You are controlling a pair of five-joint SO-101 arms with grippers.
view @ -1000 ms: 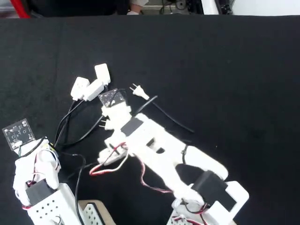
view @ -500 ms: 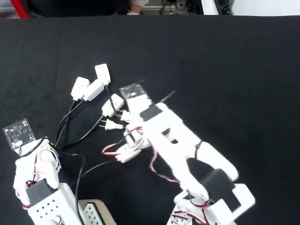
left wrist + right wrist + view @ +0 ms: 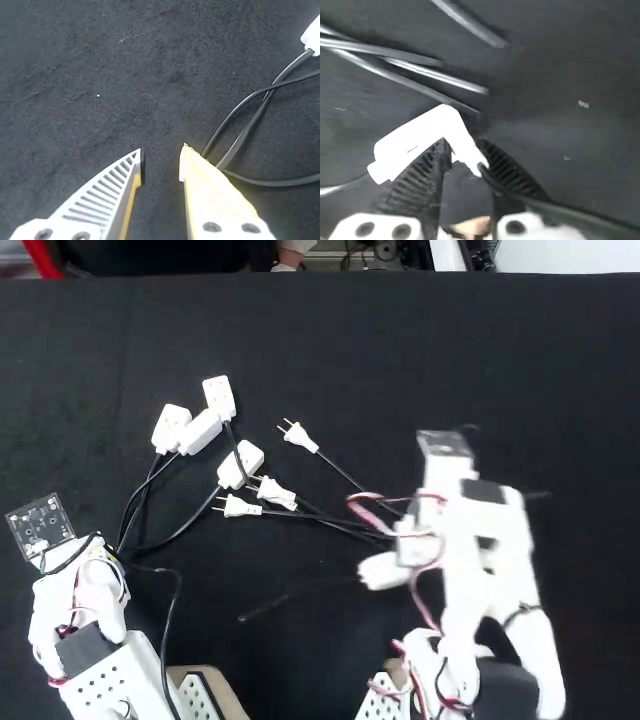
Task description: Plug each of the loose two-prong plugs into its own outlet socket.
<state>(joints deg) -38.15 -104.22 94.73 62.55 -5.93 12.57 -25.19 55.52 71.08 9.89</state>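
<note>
Right tool (image 3: 462,150) dragged blocky connector (image 3: 415,142) rightward.

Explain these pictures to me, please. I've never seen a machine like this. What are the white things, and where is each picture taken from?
These are two small robot arms at a table covered in black cloth. One picture looks down from a fixed camera above. The other two come from a camera on each arm's wrist, looking along its pincer, called a gripper. On the cloth lie white outlet sockets and two-prong plugs on black cables. The left gripper is open and empty, close above the cloth. The right gripper is shut on a white connector. I cannot tell whether that one is a plug or a socket.
</note>
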